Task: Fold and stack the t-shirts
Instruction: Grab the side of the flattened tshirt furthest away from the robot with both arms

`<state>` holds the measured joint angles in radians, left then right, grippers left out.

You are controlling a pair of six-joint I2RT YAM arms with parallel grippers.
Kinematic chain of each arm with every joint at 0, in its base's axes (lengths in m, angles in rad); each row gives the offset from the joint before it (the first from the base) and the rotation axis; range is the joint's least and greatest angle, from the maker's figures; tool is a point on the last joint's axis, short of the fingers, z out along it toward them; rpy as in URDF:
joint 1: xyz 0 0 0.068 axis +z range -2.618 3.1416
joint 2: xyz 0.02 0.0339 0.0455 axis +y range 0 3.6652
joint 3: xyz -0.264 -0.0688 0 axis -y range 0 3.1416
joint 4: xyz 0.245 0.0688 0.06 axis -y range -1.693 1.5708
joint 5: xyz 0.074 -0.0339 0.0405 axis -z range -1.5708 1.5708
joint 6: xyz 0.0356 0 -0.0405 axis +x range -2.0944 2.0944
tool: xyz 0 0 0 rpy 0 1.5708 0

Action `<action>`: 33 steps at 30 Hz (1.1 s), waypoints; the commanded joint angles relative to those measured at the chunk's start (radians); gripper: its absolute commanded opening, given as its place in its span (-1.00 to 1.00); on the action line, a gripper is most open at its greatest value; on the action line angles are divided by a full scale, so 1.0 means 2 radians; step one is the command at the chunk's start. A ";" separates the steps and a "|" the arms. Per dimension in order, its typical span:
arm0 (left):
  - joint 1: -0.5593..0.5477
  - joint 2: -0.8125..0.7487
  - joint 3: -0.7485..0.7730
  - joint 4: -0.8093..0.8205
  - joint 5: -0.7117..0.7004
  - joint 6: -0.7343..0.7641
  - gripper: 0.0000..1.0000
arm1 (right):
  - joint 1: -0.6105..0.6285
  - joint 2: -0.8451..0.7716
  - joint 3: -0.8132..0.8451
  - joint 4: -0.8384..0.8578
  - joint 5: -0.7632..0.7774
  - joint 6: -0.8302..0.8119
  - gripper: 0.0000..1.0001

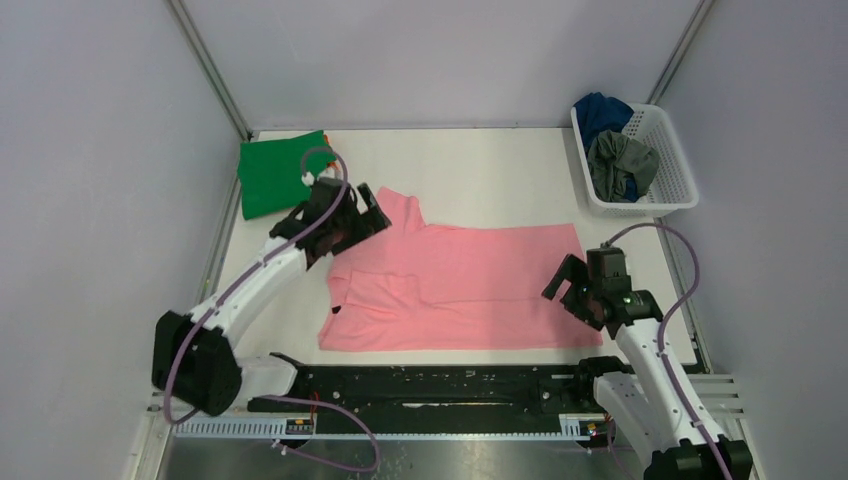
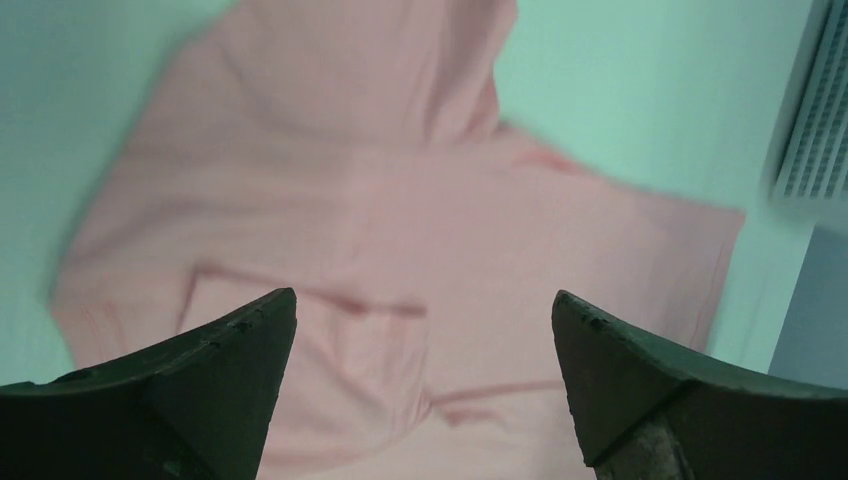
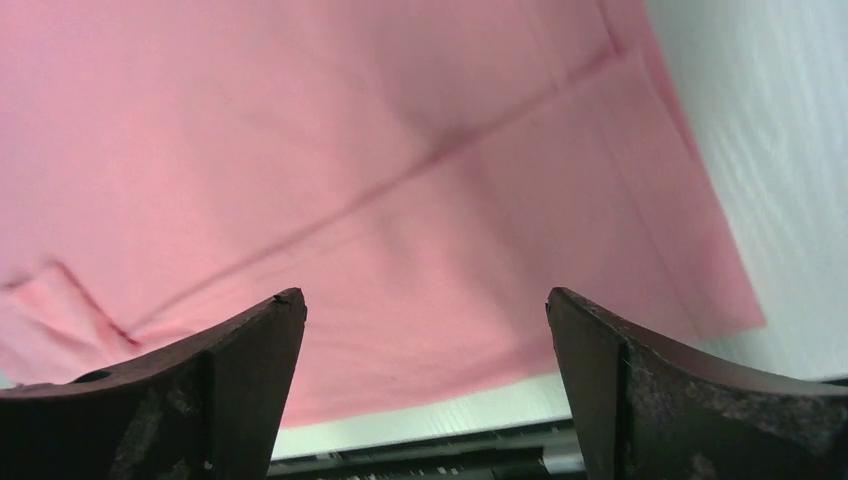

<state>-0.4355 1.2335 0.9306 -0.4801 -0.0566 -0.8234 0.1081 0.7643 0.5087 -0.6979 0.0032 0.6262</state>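
The pink t-shirt (image 1: 470,285) lies spread flat in the middle of the white table (image 1: 500,165), long side running left to right. Its right edge is a straight hem. Its near edge runs level with the black rail (image 1: 430,385), with a thin strip of bare table between them. At its left end one sleeve sticks out toward the far side, and the cloth below it is doubled and creased.

The left gripper (image 1: 352,220) hangs over that far-left sleeve corner of the pink shirt, jaws spread wide with nothing between them. Its wrist camera looks along the shirt between the two dark fingers (image 2: 230,350). The right gripper (image 1: 572,285) hovers at the shirt's near-right corner by the hem, jaws equally wide and empty. Its wrist view shows the hem corner with bare table past it.

A green t-shirt (image 1: 275,175) lies flat beyond the pink shirt's left end, close to the left gripper. Beyond the right end, well apart from the hem, stands a white lattice basket (image 1: 683,175) holding a bunched dark blue t-shirt (image 1: 600,110) and a grey t-shirt (image 1: 622,165).

Beyond the pink shirt's far edge the table is bare between the green shirt and the basket. Right of the hem only a narrow band of table separates the shirt from the wall.
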 commanded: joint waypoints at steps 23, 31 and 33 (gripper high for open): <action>0.113 0.612 0.623 -0.084 0.087 0.151 0.98 | -0.003 -0.038 0.034 0.073 0.028 -0.076 0.99; 0.109 0.601 0.559 -0.097 0.130 0.138 0.81 | -0.003 -0.047 0.031 0.069 0.040 -0.077 0.99; 0.106 0.593 0.545 -0.108 0.118 0.142 0.74 | -0.003 -0.047 0.031 0.069 0.039 -0.078 0.99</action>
<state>-0.2165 2.4386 2.0960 -0.6155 0.1596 -0.5304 0.1081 0.6796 0.5541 -0.5591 0.0555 0.4885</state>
